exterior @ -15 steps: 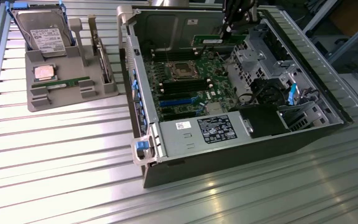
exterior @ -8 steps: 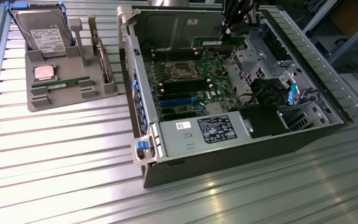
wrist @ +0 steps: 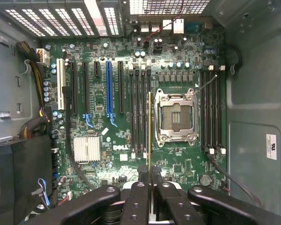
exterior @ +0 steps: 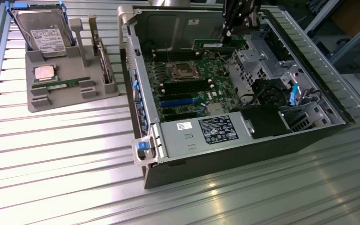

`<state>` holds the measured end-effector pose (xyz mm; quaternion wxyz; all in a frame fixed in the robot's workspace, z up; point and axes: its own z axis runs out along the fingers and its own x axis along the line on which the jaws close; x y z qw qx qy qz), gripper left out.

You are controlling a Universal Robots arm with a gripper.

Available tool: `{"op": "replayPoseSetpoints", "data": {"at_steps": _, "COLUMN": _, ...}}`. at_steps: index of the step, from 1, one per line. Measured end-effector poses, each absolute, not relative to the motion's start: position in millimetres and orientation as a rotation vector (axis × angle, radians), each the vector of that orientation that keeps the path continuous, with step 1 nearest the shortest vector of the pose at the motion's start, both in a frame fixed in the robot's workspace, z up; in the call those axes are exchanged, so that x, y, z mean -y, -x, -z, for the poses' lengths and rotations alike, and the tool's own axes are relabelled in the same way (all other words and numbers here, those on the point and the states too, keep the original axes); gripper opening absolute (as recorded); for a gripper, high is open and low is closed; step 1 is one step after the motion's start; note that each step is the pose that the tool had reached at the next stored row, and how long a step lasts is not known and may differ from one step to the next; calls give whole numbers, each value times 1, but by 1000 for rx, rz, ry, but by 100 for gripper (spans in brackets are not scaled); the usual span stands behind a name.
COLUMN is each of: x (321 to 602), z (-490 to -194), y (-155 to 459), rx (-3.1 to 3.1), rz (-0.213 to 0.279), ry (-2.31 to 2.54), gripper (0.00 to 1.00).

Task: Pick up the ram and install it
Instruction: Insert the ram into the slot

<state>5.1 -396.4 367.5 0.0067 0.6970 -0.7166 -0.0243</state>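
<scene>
My gripper reaches down into the open computer case from above and is shut on the ram, a slim green stick held level above the motherboard. In the wrist view the ram appears edge-on between my fingertips, with the gripper closed around its upper edge. It hangs over the black memory slots just beside the empty processor socket. I cannot tell whether it touches a slot. A second, similar stick lies in the grey holder outside the case.
The grey holder also carries a hard drive, a square silver processor chip and an upright card. Inside the case are a power supply, a heatsink, a further bank of memory slots and loose cables.
</scene>
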Motion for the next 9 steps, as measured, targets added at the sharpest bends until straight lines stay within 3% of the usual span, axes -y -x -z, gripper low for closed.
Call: {"op": "replayPoseSetpoints", "data": {"at_steps": 9, "x": 397, "z": -364, "y": -5, "rx": 2242, "rz": 76, "ry": -2180, "gripper": 13}}
